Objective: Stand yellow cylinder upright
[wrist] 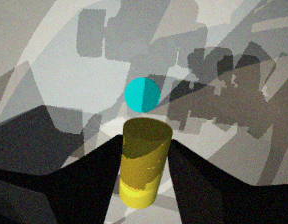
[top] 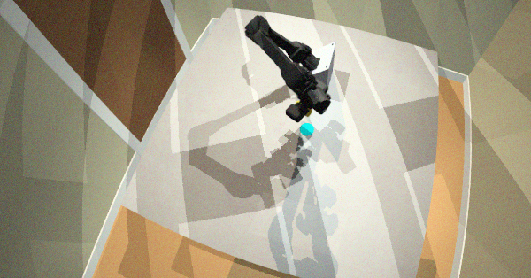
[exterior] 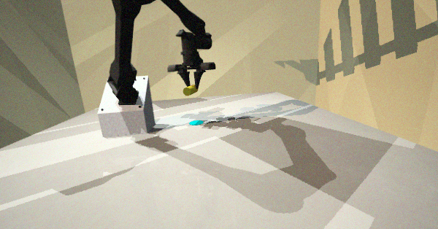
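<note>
Cylinder (wrist: 145,163) looked like smooth matt yellow plastic, no shine. Gripper (exterior: 192,78) and arm (exterior: 124,37) were matt black, plastic-like. Base block (exterior: 125,114) was a smooth pale grey, maybe painted metal. Table (exterior: 219,187) looked flat, matt, off-white. Circle (wrist: 142,94) was flat, matt cyan.

Top view looks down from high, exterior sits low and frontal, wrist rides close — all share the cyan circle (top: 306,129).
</note>
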Tool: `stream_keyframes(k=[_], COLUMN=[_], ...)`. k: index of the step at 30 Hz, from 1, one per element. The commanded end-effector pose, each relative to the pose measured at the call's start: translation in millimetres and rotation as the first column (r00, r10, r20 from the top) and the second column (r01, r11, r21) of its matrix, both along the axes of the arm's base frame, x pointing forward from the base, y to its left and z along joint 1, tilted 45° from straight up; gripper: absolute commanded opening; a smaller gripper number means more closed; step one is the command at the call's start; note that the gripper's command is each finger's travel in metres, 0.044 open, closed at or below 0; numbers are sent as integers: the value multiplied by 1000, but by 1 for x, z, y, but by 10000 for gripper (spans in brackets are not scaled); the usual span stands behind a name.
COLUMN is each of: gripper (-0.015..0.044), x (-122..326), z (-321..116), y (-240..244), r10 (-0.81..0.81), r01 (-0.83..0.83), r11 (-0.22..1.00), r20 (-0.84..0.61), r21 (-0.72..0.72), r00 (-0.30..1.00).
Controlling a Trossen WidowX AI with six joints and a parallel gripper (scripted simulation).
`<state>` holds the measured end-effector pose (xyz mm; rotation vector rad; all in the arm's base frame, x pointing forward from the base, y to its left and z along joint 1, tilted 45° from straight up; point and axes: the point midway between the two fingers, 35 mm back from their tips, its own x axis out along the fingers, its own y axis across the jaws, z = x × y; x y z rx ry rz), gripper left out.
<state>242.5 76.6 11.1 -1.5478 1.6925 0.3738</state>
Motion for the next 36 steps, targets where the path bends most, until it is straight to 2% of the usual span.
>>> stream_keyframes(k=[1, 36], gripper=[105, 105], x=[-1, -14], z=[-2, -16], y=[0, -16], r10=[1, -59], r01=[-1, 92], r11=[1000, 969], r20=[-19, -150], r21=[14, 228], r00=[1000, 987])
